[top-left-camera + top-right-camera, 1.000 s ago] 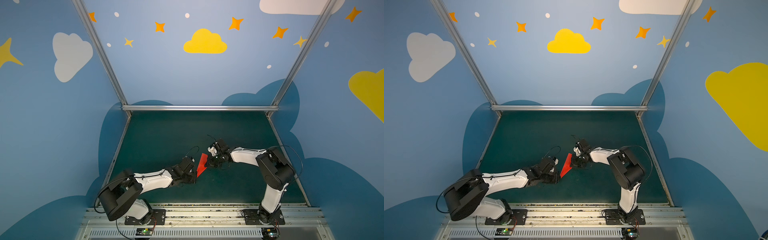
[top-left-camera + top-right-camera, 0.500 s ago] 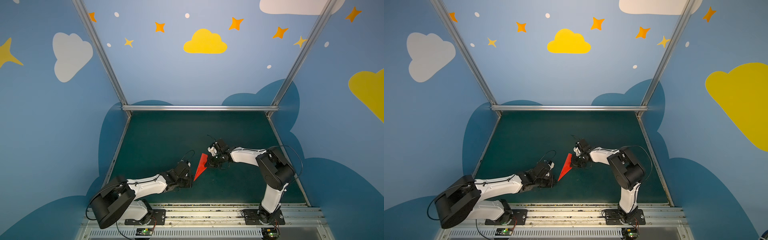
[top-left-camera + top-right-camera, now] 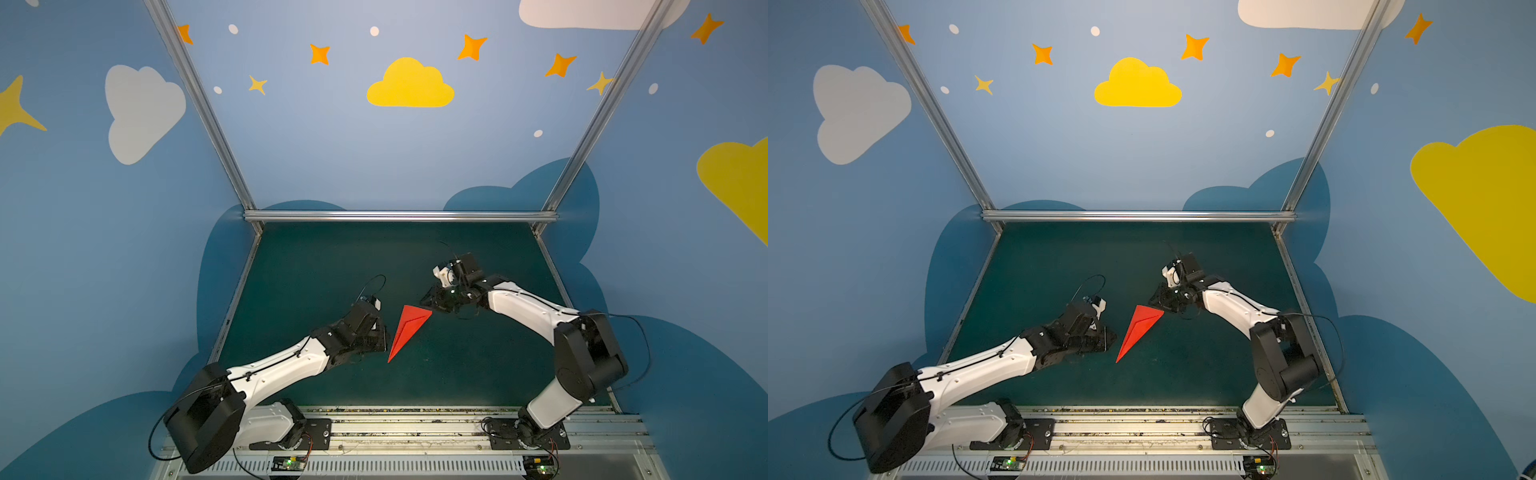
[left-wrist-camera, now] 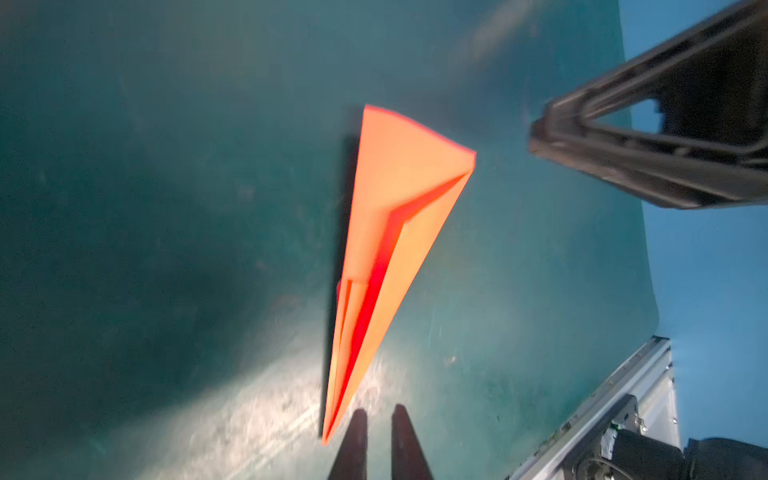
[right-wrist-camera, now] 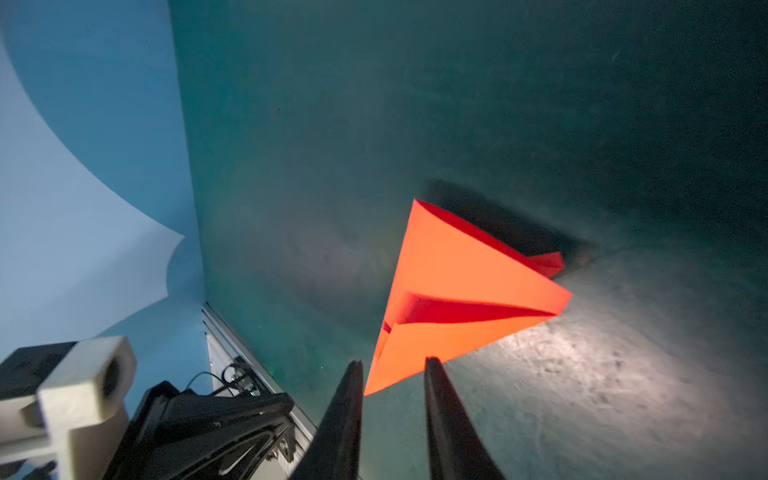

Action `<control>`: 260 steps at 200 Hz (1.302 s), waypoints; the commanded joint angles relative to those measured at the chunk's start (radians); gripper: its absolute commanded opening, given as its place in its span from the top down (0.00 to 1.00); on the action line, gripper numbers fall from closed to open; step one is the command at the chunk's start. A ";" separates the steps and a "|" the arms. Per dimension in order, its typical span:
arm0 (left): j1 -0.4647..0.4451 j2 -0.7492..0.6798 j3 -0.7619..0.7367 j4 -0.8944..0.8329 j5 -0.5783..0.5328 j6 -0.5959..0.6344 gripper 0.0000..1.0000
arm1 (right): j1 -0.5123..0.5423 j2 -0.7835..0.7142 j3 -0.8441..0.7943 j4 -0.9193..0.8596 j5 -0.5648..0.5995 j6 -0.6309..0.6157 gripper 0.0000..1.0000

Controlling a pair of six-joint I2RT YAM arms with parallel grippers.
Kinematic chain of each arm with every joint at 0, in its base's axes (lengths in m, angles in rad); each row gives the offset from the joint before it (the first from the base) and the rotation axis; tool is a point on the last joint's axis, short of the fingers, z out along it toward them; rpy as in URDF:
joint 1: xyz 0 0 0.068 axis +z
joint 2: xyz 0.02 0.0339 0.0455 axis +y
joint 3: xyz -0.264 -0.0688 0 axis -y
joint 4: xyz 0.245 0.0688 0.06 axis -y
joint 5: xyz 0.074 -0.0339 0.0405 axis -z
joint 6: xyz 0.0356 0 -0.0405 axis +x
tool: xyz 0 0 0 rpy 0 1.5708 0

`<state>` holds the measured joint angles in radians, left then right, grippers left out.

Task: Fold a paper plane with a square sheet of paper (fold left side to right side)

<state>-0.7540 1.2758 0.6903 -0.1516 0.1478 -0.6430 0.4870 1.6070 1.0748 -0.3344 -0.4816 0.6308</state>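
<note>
The square sheet of paper is folded into a red paper plane (image 3: 409,328) (image 3: 1140,328), a narrow dart lying on the green mat with its nose toward the front. My left gripper (image 3: 382,336) (image 3: 1111,336) sits just left of it, open a little, with nothing between its fingers. In the left wrist view the plane (image 4: 395,208) has its nose beside my left gripper (image 4: 379,413). My right gripper (image 3: 429,306) (image 3: 1157,305) is at the plane's wide rear corner. In the right wrist view that corner of the plane (image 5: 457,282) lies to the right of my open right gripper (image 5: 392,363), not pinched.
The green mat (image 3: 332,266) is bounded by an aluminium bar (image 3: 399,215) at the back and slanted frame posts at both sides. The arm bases stand on a metal rail (image 3: 415,419) along the front. Blue painted walls close in at the back and on both sides.
Both grippers have gone from shut to slightly open. The plane, narrow and edge-on before, now lies wider and flatter on the mat. The left gripper has drawn a little away from it.
</note>
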 commanded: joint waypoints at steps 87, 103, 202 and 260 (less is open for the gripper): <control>0.203 0.397 0.302 -0.022 0.233 0.053 0.39 | -0.099 -0.034 -0.315 0.134 -0.113 -0.024 0.90; 0.233 0.466 0.347 -0.024 0.317 0.062 0.39 | -0.097 -0.008 -0.330 0.167 -0.130 -0.020 0.98; 0.266 0.711 0.490 0.007 0.552 0.065 0.56 | -0.079 0.127 -0.325 0.259 -0.168 -0.005 1.00; 0.231 0.702 0.451 0.074 0.583 0.036 0.66 | -0.067 0.176 -0.318 0.275 -0.161 -0.001 1.00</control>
<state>-0.5053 1.9835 1.1599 -0.1135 0.6979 -0.5968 0.4049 1.7432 0.7506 -0.0513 -0.6685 0.6258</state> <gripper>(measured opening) 0.360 0.050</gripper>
